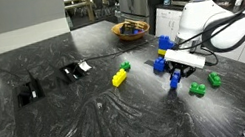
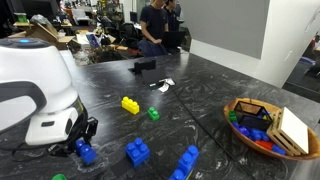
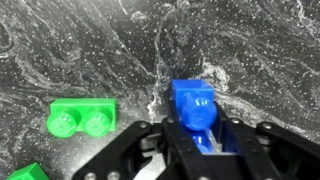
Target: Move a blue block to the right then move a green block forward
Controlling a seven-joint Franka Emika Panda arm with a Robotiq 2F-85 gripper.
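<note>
**Wrist view.** The black-fingered Robotiq gripper point(image 3: 195, 140) is seen entering from the lower edge. Its two fingers are drawn in against the sides of the blue block point(image 3: 193, 103), a small, slim dark-blue plastic toy brick, which is gripped between them. Whether the brick rests on the surface or is lifted clear of it cannot be told. The green block point(image 3: 80, 118), a low, two-stud bright-green plastic brick, is shown lying flat on the black, white-veined marble countertop point(image 3: 90, 50), beside the blue block but apart from it.

**Exterior views.** The gripper point(image 1: 175, 71) and the blue block point(image 1: 175, 83) are located near the countertop's edge, with a small green brick point(image 1: 197, 90) close by. A yellow plastic brick point(image 1: 119, 78) and a round woven basket point(image 1: 131, 29) are set well apart from them. From the opposite side, the blue block point(image 2: 85, 152) is seen below the white arm housing point(image 2: 35, 90).
</note>
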